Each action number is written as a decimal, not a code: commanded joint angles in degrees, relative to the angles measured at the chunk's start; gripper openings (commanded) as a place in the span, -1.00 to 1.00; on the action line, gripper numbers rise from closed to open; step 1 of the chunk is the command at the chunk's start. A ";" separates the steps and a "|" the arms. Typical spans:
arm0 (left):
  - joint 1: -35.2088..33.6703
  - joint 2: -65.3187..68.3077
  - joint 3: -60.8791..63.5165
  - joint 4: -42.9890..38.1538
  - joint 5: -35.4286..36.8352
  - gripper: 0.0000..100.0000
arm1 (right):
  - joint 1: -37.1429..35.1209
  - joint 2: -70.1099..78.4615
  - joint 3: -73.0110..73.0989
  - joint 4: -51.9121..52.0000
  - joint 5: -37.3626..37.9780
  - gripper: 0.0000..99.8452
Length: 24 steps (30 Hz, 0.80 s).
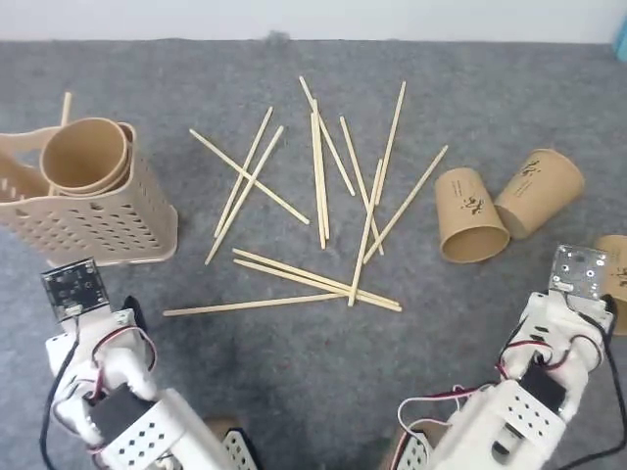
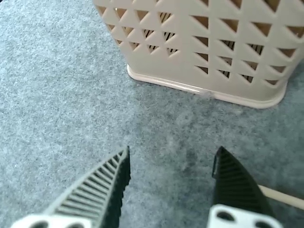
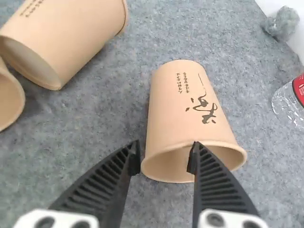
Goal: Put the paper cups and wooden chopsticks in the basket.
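L arm sits lower left of the high view, folded low, white body w/ red and black wires, wrist board at its upper end. L tool angles downward, black ribbed fingers spread wide. R arm sits lower right, same folded pose. R tool also angles downward, its fingers parted w/ a narrower gap.

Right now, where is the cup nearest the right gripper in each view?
High view: the cup lies at the right edge, partly behind the right arm.
Right wrist view: in the middle, on its side, mouth toward the right gripper.
Left wrist view: this one faces the basket instead.
Shared landmark: the two other cups, lying beside it in the high and right wrist views.
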 commanded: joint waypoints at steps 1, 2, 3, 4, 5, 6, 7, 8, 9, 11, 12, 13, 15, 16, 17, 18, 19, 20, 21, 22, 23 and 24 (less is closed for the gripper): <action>0.44 -0.53 -0.13 -1.58 -0.53 -0.46 | 0.22 -0.84 0.00 -1.54 -1.05 -0.63; 0.44 -0.53 -0.13 -1.58 -0.53 -0.46 | 0.31 -0.84 0.00 -1.45 -1.05 -0.63; 0.44 -0.53 -0.13 -1.58 -0.53 -0.46 | 0.31 -0.84 0.00 -1.01 -1.05 -0.63; 0.44 -0.53 -0.13 -1.58 -0.53 -0.46 | 0.31 -0.84 0.35 -0.92 -1.05 -0.63; 0.44 -0.53 -0.13 -1.58 -0.62 -0.46 | 0.57 -0.84 0.70 -0.84 -1.05 -0.63; 0.44 -0.53 -0.13 -1.58 -0.62 -0.46 | 1.19 -0.84 1.41 -0.57 -1.05 -0.63; 0.44 -0.53 -0.13 -1.58 -0.62 -0.46 | 1.63 -0.84 2.20 -0.66 -1.05 -0.63; 0.44 -0.53 -0.13 -1.58 -0.62 -0.46 | 1.98 -0.84 2.90 -0.92 -0.79 -0.63; 0.44 -0.53 -0.13 -1.58 -0.62 -0.46 | 2.07 -0.84 3.43 -1.36 -0.70 -0.63; 0.44 -0.53 -0.13 -1.58 -0.62 -0.46 | 2.15 -0.66 3.43 -1.71 -0.70 -0.63; 0.44 -0.53 -0.13 -1.58 -0.62 -0.46 | 2.07 -0.48 3.43 -2.15 -0.70 -0.63; 0.44 -0.53 -0.13 -1.58 -0.62 -0.46 | 1.80 -0.13 3.43 -3.38 -0.88 -0.63; 0.44 -0.53 -0.13 -1.49 -0.62 -0.46 | 1.63 1.27 3.25 -6.46 -1.05 -0.63; 0.44 -0.53 -0.13 -1.49 -0.62 -0.46 | 1.19 2.68 2.64 -7.34 -1.14 -0.63; 0.44 -0.53 -0.13 -1.49 -0.62 -0.46 | 0.66 4.70 1.23 -7.25 -1.14 -0.64; 0.44 -0.53 -0.13 -1.49 -0.62 -0.46 | 0.40 7.16 -0.88 -6.20 -1.76 -0.64; 0.44 -0.53 -0.13 -1.49 -0.62 -0.46 | 0.40 10.33 -3.60 -4.79 -2.73 -0.64; 0.44 -0.53 -0.13 -1.49 -0.62 -0.46 | 0.40 13.85 -6.77 -3.38 -3.69 -0.64; 0.44 -0.53 -0.13 -1.49 -0.62 -0.46 | 0.48 17.89 -9.85 -2.51 -4.40 -0.64; 0.44 -0.53 -0.13 -1.49 -0.62 -0.46 | 0.48 22.02 -12.66 -1.98 -5.27 -0.64; 0.44 -0.53 -0.13 -1.49 -0.62 -0.46 | 0.48 26.51 -15.38 -1.89 -5.71 -0.64; 0.44 -0.53 -0.13 -1.49 -0.62 -0.46 | 0.48 31.08 -17.85 -1.89 -6.07 -0.64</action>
